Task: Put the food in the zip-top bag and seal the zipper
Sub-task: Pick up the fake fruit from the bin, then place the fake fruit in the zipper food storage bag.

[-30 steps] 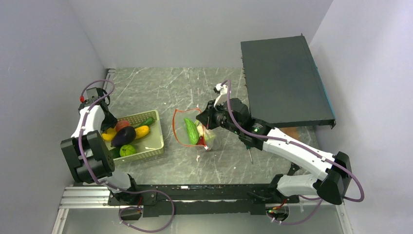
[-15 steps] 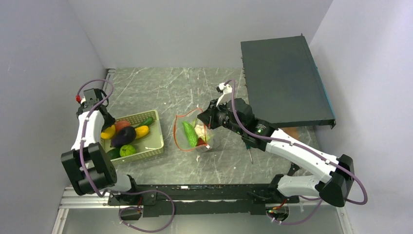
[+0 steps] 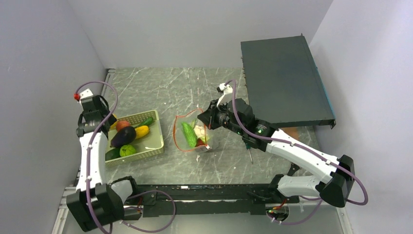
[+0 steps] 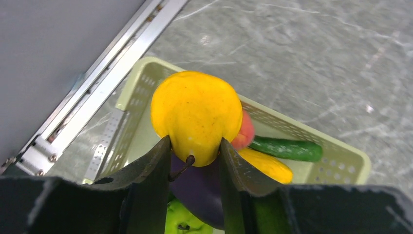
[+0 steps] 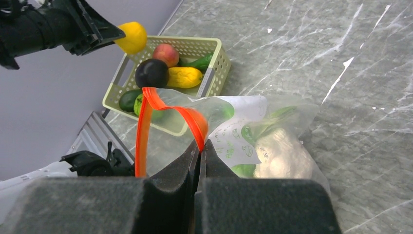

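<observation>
Holding yellow fruit (image 4: 195, 109) in left tool (image 4: 195, 142) above basket (image 4: 138, 87) rim | right tool (image 5: 200, 146) clamped on zipper (image 5: 146, 107), bag (image 5: 292, 117) mouth open

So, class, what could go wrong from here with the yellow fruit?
The left hand grips only the narrow end of the round yellow toy fruit, so it may slip out. The right hand holds the clear crinkly plastic bag by one spot on its red-orange zipper strip; the mouth looks narrow, so the fruit may snag.

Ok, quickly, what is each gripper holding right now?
Left gripper: closed on the yellow fruit.
Right gripper: closed on the zipper of the zip-top bag.
</observation>
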`<action>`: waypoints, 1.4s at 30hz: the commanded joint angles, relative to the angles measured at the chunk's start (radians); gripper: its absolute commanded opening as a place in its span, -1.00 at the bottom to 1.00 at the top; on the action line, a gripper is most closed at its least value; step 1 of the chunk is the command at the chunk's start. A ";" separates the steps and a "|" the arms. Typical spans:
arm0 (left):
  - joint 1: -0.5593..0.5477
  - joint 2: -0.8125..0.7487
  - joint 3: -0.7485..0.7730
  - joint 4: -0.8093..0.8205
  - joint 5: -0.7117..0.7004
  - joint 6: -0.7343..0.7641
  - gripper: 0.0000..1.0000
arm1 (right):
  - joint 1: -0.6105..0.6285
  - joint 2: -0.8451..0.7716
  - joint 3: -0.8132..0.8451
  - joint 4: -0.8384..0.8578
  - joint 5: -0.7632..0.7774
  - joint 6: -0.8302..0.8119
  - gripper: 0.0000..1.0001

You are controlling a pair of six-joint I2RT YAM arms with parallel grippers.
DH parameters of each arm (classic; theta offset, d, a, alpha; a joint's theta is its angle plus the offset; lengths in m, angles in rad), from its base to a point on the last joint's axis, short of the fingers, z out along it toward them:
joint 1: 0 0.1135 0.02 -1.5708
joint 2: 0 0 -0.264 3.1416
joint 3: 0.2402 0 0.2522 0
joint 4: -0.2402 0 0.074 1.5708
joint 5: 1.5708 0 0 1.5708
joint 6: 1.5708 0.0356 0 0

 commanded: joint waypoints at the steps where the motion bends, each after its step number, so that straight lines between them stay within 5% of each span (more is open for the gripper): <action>1: -0.041 -0.125 -0.051 0.145 0.137 0.108 -1.00 | -0.003 -0.026 -0.009 0.073 0.004 0.016 -1.00; 9: -0.220 -0.320 -0.106 0.228 0.357 0.177 -1.00 | -0.003 -0.019 0.017 0.056 0.002 0.013 -1.00; 14: -0.241 -0.381 -0.069 0.215 0.707 0.021 -1.00 | -0.003 -0.013 0.019 0.057 0.000 0.013 -1.00; 20: -0.291 -0.406 0.002 0.149 0.935 -0.122 -1.00 | -0.003 0.005 0.004 0.107 -0.020 0.038 -1.00; 32: -0.539 -0.455 -0.011 0.189 0.982 -0.276 -1.00 | -0.003 -0.009 -0.008 0.125 -0.009 0.039 -1.00; 37: -0.731 -0.344 0.058 0.028 0.794 -0.191 -1.00 | -0.003 -0.011 0.011 0.113 -0.024 0.034 -1.00; 42: -0.783 -0.275 0.053 0.051 0.702 -0.241 -1.00 | -0.002 -0.032 0.001 0.114 -0.022 0.037 -1.00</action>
